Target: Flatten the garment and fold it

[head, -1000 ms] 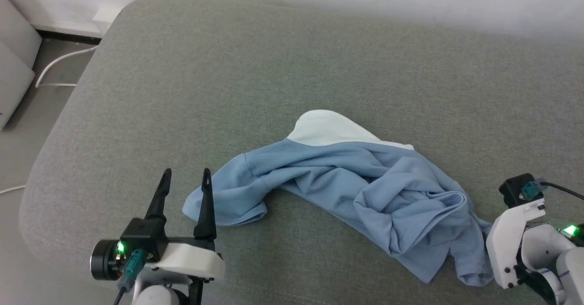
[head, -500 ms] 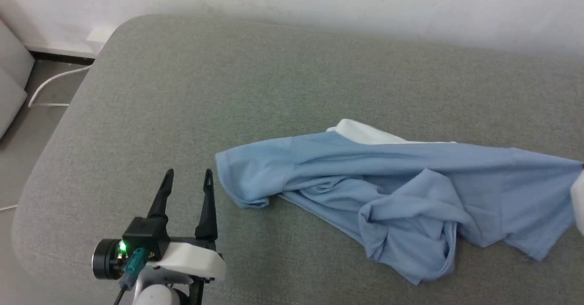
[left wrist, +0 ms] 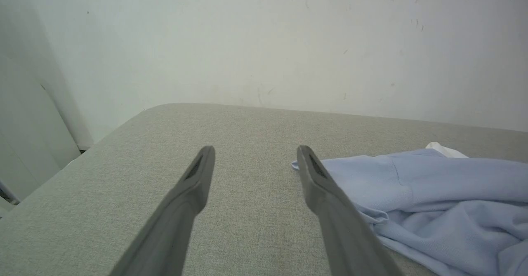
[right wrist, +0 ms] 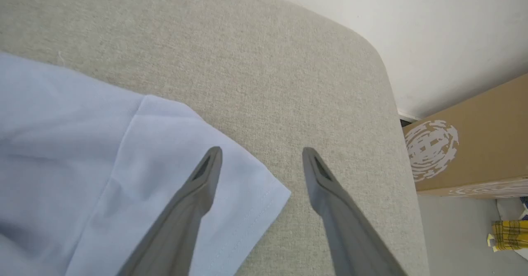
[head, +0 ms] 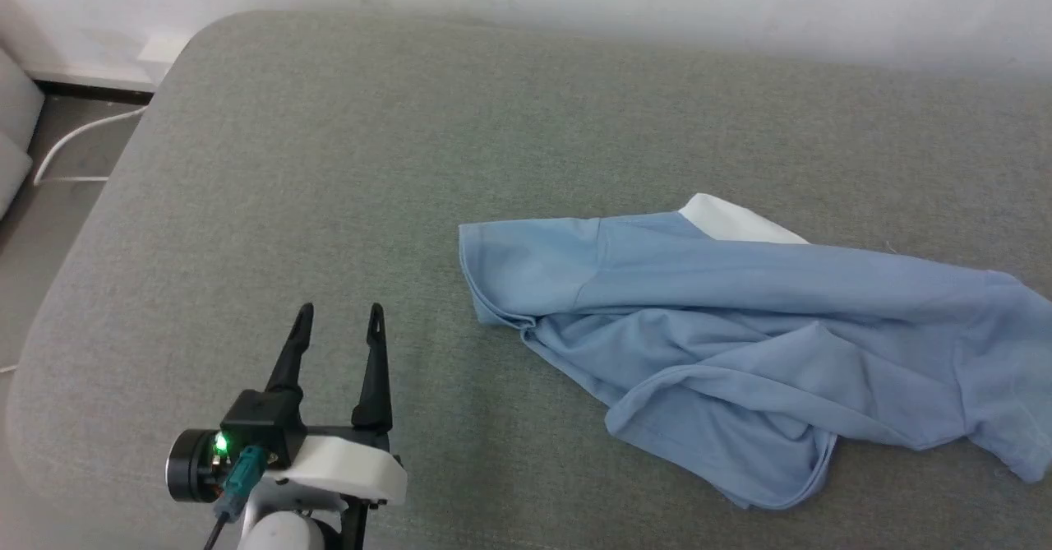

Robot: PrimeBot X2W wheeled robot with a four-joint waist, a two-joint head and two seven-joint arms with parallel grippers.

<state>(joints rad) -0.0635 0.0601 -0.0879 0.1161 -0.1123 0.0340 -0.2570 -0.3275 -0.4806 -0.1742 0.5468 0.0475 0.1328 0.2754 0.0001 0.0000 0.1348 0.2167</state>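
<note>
**A:** Where is the shirt lying?

**B:** The shirt [head: 740, 320] is lying crumpled across the right half of the cushion [head: 329, 164], with its white collar [head: 731, 219] pointing toward the cushion's far edge.

**A:** And the claws?

**B:** Both are standing spread wide and gripping nothing. The left claw [head: 339, 310] is hovering over the cushion's near left corner. The right claw [right wrist: 262, 150] is hanging above the cushion's right end, over a sleeve [right wrist: 173, 135] hem.

**A:** How should the flattening be going?

**B:** I'm thinking each claw should be pinching one sleeve end low against the cushion. Then both should be pulling outward together and evenly, so the bunched middle is opening out rather than dragging.

**A:** Counting?

**B:** I'm counting one shirt, one collar, what look like two sleeve ends, two claws and one cushion. There's also one cardboard box [right wrist: 474, 144] sitting beyond the cushion's right end.
</note>
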